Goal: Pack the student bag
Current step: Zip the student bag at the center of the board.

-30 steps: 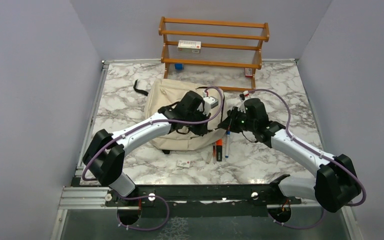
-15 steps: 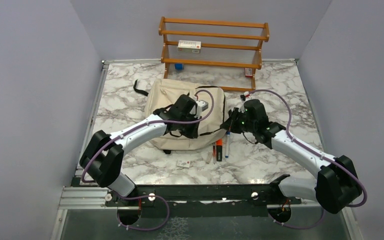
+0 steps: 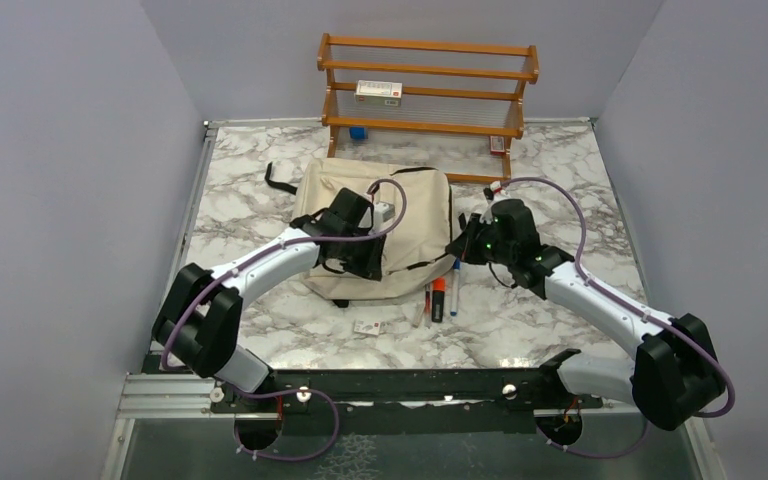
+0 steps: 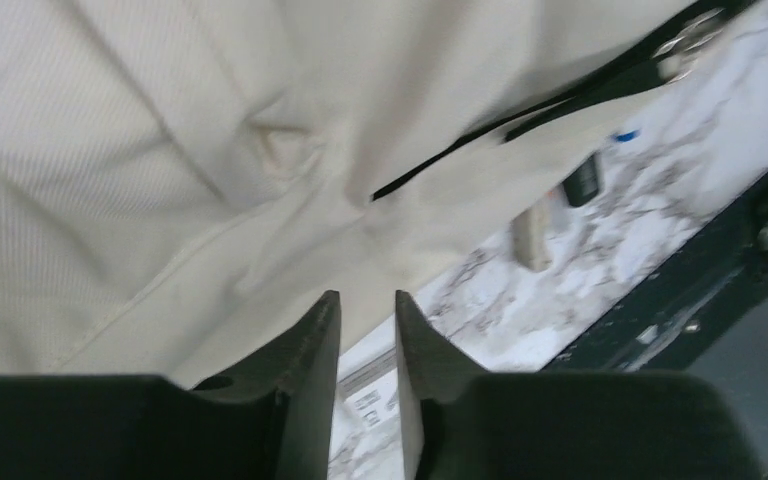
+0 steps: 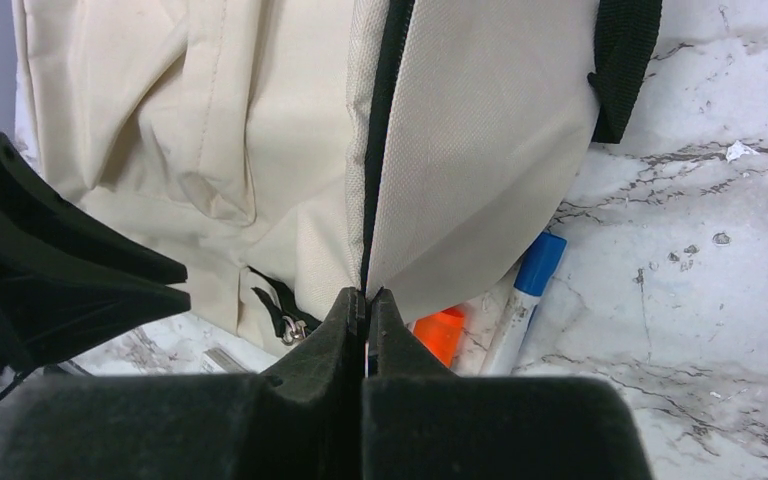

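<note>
Cream bag (image 3: 420, 220) lies mid-frame. Right gripper (image 5: 365, 303), bottom centre, pinches its black zipper (image 5: 380, 120). Left gripper (image 4: 365, 325) hovers over the fabric, fingers slightly parted, empty.

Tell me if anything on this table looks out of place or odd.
The orange marker and blue-capped white pen lie loose, partly hidden under the corner of the cream fabric backpack, which the right gripper pinches at its black zipper seam. Nothing looks spilled or damaged.
</note>
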`<state>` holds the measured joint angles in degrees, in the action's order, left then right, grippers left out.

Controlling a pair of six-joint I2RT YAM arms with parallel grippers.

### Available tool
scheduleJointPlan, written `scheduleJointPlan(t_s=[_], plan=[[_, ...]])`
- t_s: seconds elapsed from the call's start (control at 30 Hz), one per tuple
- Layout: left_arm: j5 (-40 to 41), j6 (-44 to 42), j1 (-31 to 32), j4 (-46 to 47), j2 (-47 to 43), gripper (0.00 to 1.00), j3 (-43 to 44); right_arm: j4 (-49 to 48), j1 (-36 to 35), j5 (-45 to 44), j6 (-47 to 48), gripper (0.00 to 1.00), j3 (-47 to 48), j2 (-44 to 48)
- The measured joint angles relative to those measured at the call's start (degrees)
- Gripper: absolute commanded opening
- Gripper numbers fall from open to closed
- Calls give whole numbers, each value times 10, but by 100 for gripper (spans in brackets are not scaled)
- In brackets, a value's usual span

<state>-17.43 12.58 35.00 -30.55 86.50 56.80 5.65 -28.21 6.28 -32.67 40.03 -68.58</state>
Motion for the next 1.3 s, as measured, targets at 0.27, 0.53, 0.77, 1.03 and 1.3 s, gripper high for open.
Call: scheduleJointPlan(t_s=[0.27, 0.53, 0.77, 1.03, 1.3], plan=[[-70, -47, 0, 120, -46, 65, 7, -15, 2, 30, 20, 0, -5, 8], [-165, -181, 0, 302, -87, 68, -69, -24, 2, 48, 38, 1, -7, 15], [-251, -366, 0, 298, -68, 55, -65, -26, 2, 52, 44, 0, -11, 20], [-281, -443, 0, 270, 10, 54, -22, -26, 2, 54, 47, 0, -13, 28], [-291, -452, 16, 246, 43, 52, -5, -26, 2, 54, 47, 0, -16, 34]])
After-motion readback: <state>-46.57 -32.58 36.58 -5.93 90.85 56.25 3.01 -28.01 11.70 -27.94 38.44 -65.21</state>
